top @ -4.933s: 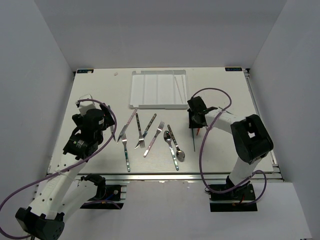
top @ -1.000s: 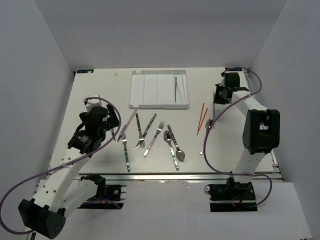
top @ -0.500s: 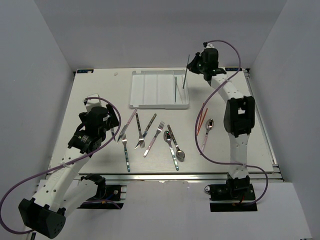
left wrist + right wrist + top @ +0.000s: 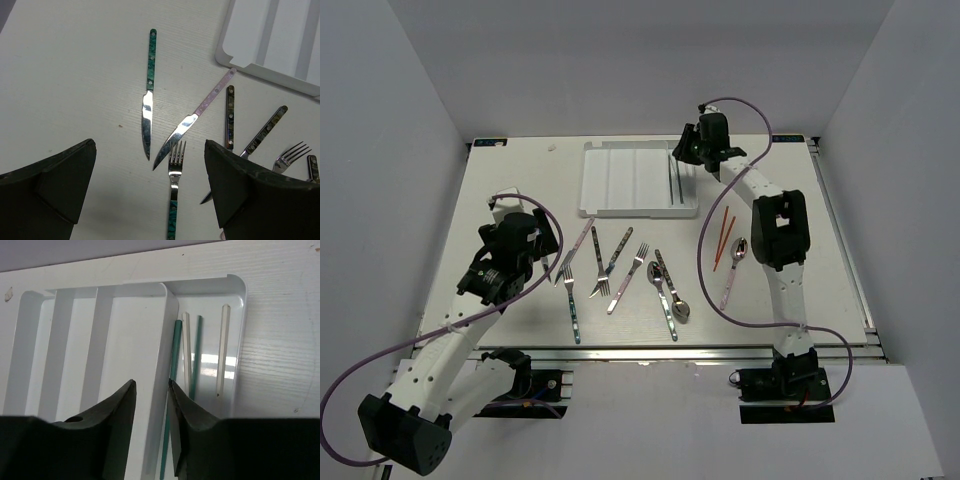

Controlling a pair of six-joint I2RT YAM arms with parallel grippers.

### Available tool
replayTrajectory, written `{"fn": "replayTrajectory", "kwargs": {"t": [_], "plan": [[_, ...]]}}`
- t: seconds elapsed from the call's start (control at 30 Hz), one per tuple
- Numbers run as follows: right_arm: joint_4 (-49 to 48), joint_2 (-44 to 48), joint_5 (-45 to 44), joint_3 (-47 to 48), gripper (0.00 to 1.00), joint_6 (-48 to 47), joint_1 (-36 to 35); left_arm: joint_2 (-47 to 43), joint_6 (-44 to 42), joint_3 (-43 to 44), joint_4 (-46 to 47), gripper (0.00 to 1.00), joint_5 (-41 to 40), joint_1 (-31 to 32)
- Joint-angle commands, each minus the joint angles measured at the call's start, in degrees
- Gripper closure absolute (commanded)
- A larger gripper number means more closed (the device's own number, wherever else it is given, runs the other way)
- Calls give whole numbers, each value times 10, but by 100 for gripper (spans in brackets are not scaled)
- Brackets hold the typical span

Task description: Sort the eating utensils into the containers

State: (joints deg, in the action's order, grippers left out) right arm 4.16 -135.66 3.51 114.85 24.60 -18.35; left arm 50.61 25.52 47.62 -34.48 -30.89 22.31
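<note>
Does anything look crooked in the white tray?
Slightly. In the right-end slot of the white tray, one white chopstick slants near the divider wall; the other white chopstick and the green chopsticks lie straighter.

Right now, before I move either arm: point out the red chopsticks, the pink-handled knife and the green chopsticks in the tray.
red chopsticks (image 4: pixel 722 237): top external view, mid-shaft.
pink-handled knife (image 4: pixel 194 118): left wrist view, where handle meets blade.
green chopsticks (image 4: pixel 195 357): right wrist view, mid-shaft of the right-hand one.
</note>
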Motion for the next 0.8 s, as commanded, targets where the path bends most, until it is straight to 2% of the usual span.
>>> {"fn": "replayTrajectory", "kwargs": {"t": [0.0,0.07,0.1,0.13,0.17,0.27,0.33,0.4,0.47,0.53,0.57,0.67,0.77], "plan": [[0,43,-30,32,61,-20,2,-2,0,3,-3,2,-7,-2],[25,50,-33,41,53,-29,2,-4,0,3,-3,2,-9,-2],[29,57,-33,34,30,-32,2,-5,1,3,-3,2,-10,-2],[37,71,-52,25,12,-35,2,-5,1,3,-3,2,-10,-2],[40,106,-60,11,11,-35,2,-5,1,3,-3,2,-10,-2],[38,204,-164,-79,11,-58,-6,-3,1,3,-3,2,-7,-2],[31,254,-166,-163,11,-50,-7,-4,1,3,-2,2,-7,-2],[-7,322,-80,-233,11,-38,-4,-5,0,4,-2,2,-7,-2],[-75,376,74,-337,11,-67,15,-8,-1,4,-1,2,-5,-2],[-41,388,4,-359,11,-41,18,-9,-1,3,-1,2,-3,-2],[37,378,-84,-342,11,-32,17,-10,-1,2,0,2,-4,-2],[135,340,-164,-304,11,0,17,-10,-1,3,0,2,-3,-2],[144,325,-191,-318,11,10,16,-11,-1,3,-1,2,-3,-2]]}}
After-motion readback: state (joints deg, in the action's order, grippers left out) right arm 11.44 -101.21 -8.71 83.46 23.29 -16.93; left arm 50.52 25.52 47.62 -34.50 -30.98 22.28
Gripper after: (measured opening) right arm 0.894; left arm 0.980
